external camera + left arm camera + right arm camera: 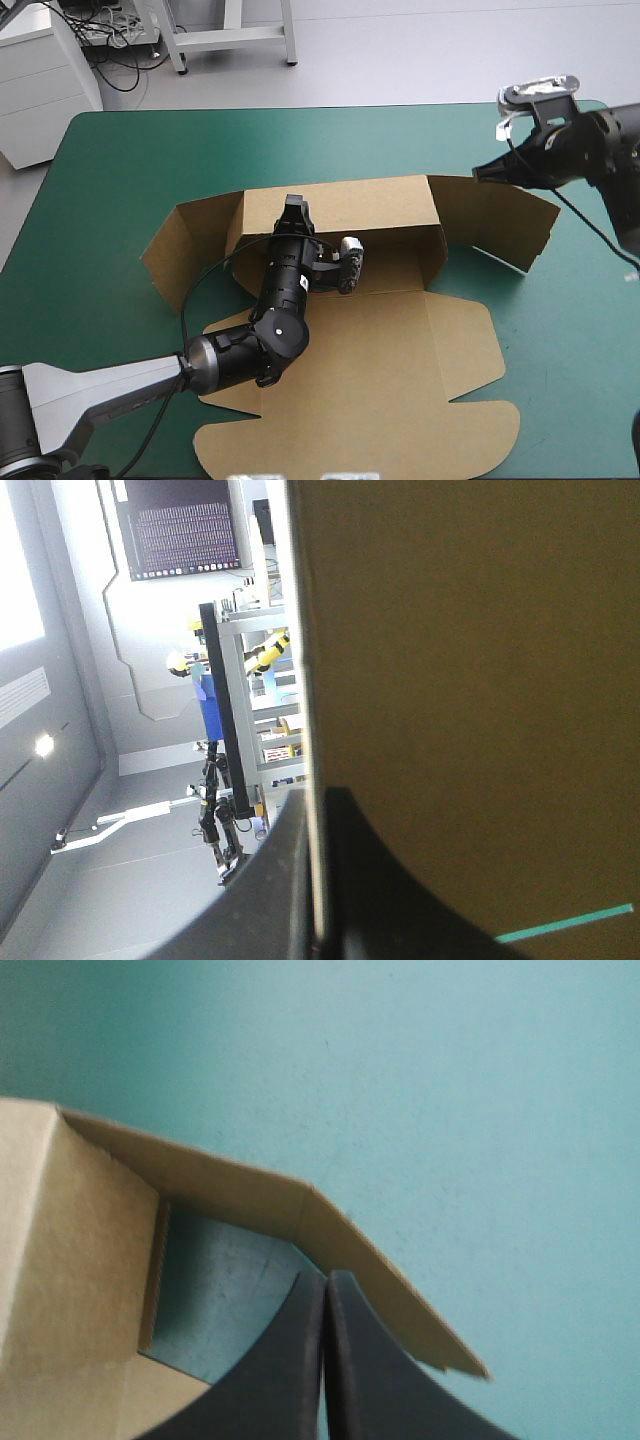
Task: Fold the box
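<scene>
The brown box (400, 360) lies mid-table with its lid flat toward the front. Its back wall (340, 205) stands raised, and a side flap angles outward at each end. My left gripper (295, 207) reaches over the box floor and is shut on the back wall's top edge. In the left wrist view the board (460, 680) fills the space beside the left gripper (315, 798), with its edge pinched between the fingers. My right gripper (482, 172) hovers shut and holding nothing just above the right flap (500, 225). Under the right gripper (327, 1278) the flap's edge (380, 1265) shows.
The teal-green cover (120, 170) surrounds the box on every side, widest at the far left and the right. The lid's front edge lies close to the table's front edge. A white cabinet (40, 80) stands beyond the far left corner.
</scene>
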Tool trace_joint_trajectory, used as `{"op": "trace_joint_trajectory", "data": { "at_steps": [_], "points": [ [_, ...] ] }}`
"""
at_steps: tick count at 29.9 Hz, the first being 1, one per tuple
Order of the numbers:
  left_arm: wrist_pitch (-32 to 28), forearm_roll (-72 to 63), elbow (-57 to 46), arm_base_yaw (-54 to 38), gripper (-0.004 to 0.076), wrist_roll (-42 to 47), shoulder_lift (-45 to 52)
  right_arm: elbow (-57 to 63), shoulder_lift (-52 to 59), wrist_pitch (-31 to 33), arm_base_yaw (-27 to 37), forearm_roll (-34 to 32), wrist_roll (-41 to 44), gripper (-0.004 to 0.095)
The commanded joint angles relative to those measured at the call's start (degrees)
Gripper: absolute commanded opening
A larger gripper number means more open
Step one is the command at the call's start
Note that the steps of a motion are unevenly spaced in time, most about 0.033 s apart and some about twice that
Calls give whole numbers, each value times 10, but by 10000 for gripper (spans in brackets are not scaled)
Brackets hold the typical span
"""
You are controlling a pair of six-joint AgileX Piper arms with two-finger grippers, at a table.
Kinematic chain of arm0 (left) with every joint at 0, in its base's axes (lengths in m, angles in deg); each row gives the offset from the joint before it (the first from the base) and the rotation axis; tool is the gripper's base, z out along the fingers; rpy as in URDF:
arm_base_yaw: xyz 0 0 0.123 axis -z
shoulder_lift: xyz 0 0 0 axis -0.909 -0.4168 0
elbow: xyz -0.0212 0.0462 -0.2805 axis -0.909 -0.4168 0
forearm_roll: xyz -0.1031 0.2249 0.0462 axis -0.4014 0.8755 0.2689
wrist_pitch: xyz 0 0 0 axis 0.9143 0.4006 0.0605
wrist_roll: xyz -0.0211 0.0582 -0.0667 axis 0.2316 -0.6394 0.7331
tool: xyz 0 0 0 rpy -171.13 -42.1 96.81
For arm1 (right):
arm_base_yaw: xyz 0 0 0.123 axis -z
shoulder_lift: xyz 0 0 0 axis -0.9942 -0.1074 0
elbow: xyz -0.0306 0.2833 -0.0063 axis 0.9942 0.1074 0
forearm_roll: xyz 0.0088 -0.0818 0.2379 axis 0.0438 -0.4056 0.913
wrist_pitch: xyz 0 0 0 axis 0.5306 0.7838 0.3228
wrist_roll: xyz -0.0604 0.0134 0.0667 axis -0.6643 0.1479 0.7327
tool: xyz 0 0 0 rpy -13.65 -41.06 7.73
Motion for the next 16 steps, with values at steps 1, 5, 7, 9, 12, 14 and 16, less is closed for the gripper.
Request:
{"op": "trace_joint_trajectory", "data": {
  "at_steps": [1,5,7,9,12,14,16],
  "points": [
    [25,41,14,2,-32,0,17,-90,-46,-6,36,73,-43,-23],
    [21,41,14,2,-32,0,17,-166,-125,29,66,135,-52,-23],
    [20,41,14,2,-32,0,17,-188,-155,31,73,135,-46,-23],
    [20,41,14,2,-32,0,17,-194,-179,31,77,139,-44,-23],
    [20,41,14,2,-32,0,17,-192,-206,31,77,149,-48,-23],
    [20,41,14,2,-32,0,17,-188,-216,31,77,156,-48,-23],
    [20,41,14,2,-32,1,17,-178,-215,31,77,165,-56,-23]
  ]
}}
